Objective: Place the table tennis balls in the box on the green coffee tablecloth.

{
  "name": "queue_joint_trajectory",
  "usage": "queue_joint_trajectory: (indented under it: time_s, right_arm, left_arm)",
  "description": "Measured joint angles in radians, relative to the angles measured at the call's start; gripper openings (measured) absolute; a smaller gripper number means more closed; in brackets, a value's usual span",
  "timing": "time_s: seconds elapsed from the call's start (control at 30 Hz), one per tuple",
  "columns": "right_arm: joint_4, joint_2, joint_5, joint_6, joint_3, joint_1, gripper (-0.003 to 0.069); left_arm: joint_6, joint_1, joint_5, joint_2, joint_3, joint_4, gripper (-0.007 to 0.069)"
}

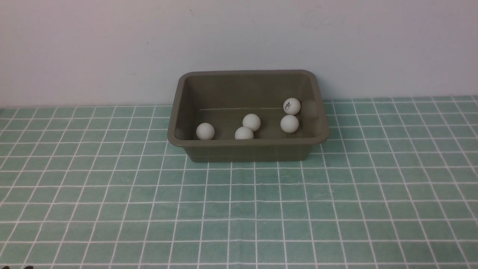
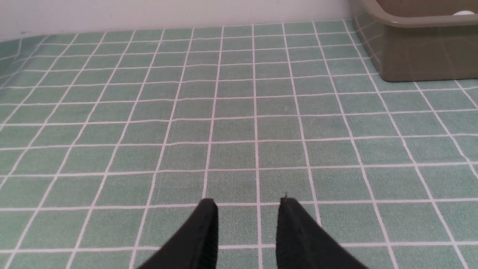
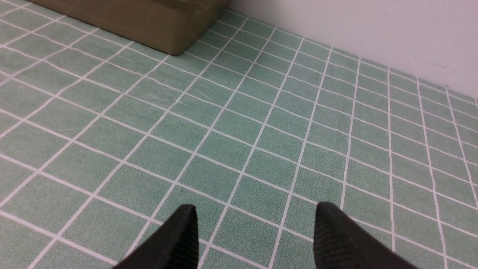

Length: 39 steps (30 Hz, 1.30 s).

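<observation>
all five balls [image 1: 251, 121] lie in the box [image 1: 246, 151] on the cloth [image 1: 239, 209], so the job looks done; the left gripper [image 2: 246, 209] shows a small gap, the right gripper [image 3: 254, 224] is open, both empty.

Olive-brown plastic for the box [image 1: 248, 148], smooth and faintly glossy, with soft reflections of the grid on its outer wall in the left wrist view. Matt white plastic for the five table tennis balls [image 1: 251, 121] inside the box, one near its far right corner printed with a small dark logo. Mint-green cloth with thin white lines under the box, the green coffee tablecloth [image 1: 239, 209], matt and finely grained, slightly rippled. Behind the box, a pale wall [image 1: 93, 48], matt, lightly scuffed. Black ribbed fingertips [image 3: 186, 235], dull, rubber-like.
</observation>
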<state>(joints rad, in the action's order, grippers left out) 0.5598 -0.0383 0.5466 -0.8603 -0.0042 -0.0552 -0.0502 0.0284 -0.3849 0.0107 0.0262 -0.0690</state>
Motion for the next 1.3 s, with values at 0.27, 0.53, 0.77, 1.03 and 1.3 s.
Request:
queue_joint_trajectory:
  time_s: [0.27,0.53,0.77,1.03,1.3]
  right_arm:
    - [-0.006,0.0,0.0,0.0,0.0,0.0,0.0388]
    - [-0.217,0.049,-0.029,0.334,0.0,0.0,0.0388]
    - [-0.356,0.051,-0.062,0.639,0.0,0.0,0.0388]
    - [-0.401,0.051,-0.064,0.652,0.0,0.0,0.0388]
    - [-0.438,0.051,-0.064,0.652,0.0,0.0,0.0388]
  left_arm:
    - [0.0,0.0,0.0,0.0,0.0,-0.001,0.0205]
    - [0.0,0.0,0.0,0.0,0.0,-0.002,0.0205]
    - [0.0,0.0,0.0,0.0,0.0,-0.003,0.0205]
    - [0.0,0.0,0.0,0.0,0.0,-0.003,0.0205]
    - [0.0,0.0,0.0,0.0,0.0,-0.003,0.0205]
